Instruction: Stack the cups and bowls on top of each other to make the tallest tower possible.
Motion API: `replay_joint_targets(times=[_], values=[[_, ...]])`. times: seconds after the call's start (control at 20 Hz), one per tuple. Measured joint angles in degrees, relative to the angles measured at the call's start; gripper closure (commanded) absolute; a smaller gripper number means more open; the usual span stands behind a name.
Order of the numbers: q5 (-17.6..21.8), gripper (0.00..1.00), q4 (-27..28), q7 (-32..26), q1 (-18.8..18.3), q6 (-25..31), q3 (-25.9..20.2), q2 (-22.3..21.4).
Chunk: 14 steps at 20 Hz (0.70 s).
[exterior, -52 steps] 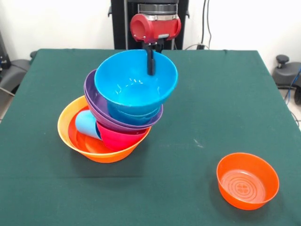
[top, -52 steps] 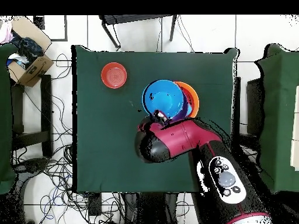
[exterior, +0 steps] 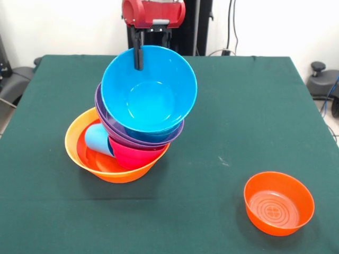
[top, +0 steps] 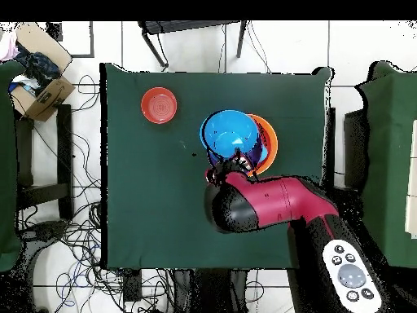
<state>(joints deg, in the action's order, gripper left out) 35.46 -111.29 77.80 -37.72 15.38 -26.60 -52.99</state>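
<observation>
Jaws of the gripper [exterior: 139, 59] pinch the far rim of the blue bowl [exterior: 149, 93] tilted atop the leaning tower [exterior: 127, 138]; placing seems underway, and next calls for releasing gently, then fetching the red-orange bowl [exterior: 278, 202] well aside on the counter [exterior: 238, 116].

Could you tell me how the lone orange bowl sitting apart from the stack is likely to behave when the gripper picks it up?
The orange bowl looks like glossy, thin plastic, so probably light and somewhat slippery at the rim. It sits upright on the green table on a flat base, so a push would likely slide it rather than tip it.
</observation>
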Motion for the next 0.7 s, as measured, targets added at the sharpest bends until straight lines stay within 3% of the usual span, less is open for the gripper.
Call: replay_joint_targets(times=[0.7], values=[[4.8,0.00,0.1,0.0,5.5,-5.3,5.9,6.3]])
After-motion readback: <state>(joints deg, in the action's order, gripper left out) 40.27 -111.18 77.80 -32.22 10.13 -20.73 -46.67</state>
